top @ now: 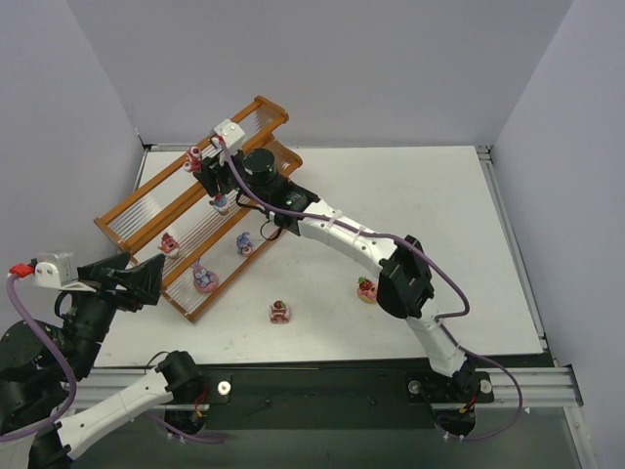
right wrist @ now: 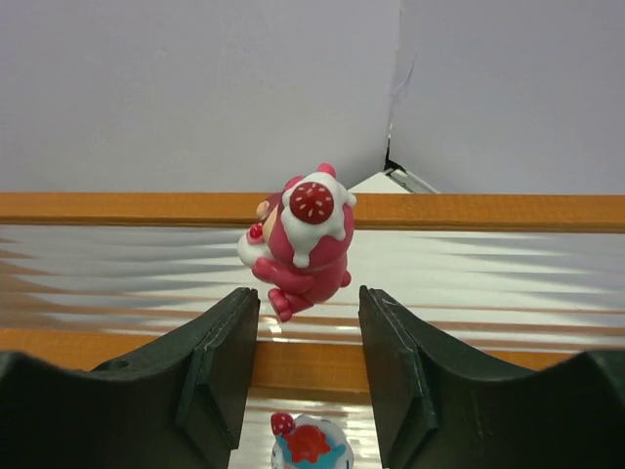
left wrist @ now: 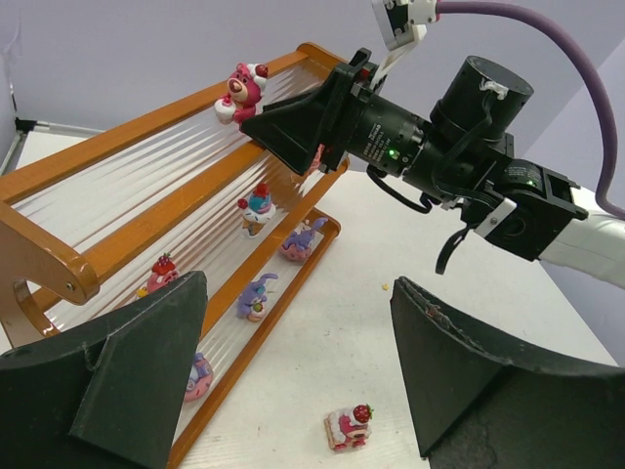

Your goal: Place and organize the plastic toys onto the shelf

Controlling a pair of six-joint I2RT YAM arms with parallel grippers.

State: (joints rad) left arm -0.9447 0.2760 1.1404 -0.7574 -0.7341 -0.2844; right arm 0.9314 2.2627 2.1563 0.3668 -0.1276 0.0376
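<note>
Shelf [top: 146, 195] at 10 o'clock on table [top: 439, 215]: seven toys [left wrist: 257, 210] counted aboard, pink bear [right wrist: 303, 239] on top tier. Right gripper [right wrist: 309, 298] spread, jaw tips just short of bear, contact unclear. Left gripper [left wrist: 295, 281] spread, empty, off shelf's 7 o'clock end. Loose at shelf's 4 o'clock: cake toy [top: 280, 312], pink toy [top: 367, 288]. Estimate: mostly done, those two left to shelve.

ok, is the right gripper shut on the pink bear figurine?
No, the right gripper is open, its fingers spread wider than the pink bear figurine, which stands on the top tier of the shelf.
</note>
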